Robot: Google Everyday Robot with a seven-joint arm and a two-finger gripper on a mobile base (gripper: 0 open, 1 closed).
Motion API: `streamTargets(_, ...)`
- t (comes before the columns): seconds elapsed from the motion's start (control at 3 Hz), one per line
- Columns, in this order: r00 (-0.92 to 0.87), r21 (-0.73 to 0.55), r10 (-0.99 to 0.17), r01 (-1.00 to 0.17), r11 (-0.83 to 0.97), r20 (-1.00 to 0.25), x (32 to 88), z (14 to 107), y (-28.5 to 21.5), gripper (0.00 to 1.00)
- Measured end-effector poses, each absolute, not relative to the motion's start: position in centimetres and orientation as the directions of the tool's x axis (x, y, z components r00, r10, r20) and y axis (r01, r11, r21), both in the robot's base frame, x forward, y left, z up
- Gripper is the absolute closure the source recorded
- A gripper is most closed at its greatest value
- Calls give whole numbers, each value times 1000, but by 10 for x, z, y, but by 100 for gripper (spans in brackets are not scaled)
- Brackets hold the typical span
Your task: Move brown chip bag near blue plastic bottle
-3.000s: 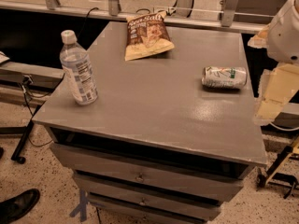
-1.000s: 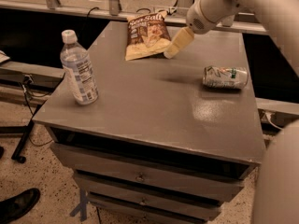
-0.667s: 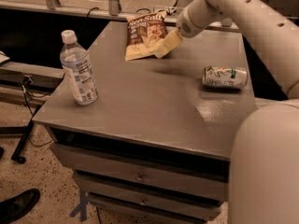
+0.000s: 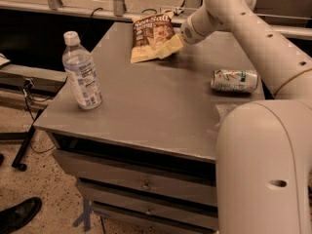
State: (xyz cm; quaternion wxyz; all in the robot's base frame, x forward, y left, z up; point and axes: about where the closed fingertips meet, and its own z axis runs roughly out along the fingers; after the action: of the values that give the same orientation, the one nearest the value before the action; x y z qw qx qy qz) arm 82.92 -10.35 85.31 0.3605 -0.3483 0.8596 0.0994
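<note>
The brown chip bag [image 4: 152,35] lies at the far middle of the grey table top [image 4: 156,96], dark brown front up with tan-yellow edges. The blue plastic bottle [image 4: 81,73] stands upright near the table's left edge, white cap on top. My gripper [image 4: 174,44] reaches in from the right on the white arm [image 4: 234,13] and sits at the bag's right edge, its pale fingers against the bag.
A silver-green crushed can [image 4: 234,80] lies on its side at the table's right edge. My large white arm segment [image 4: 263,169] fills the lower right. Drawers [image 4: 141,184] sit under the table top. A dark shoe [image 4: 19,213] is on the floor at lower left.
My arm has swung in from the right across the table. The gripper has moved left to the chip bag's right edge. Bag, bottle and can have not moved.
</note>
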Motion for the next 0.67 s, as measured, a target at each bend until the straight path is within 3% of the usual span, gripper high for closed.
streamTargets(0.33, -521, -12, -475, -665, 747, -709, 837, 853, -93, 16)
streamTargets(0.67, -510, 34, -454, -691, 722, -731, 836, 866, -79, 41)
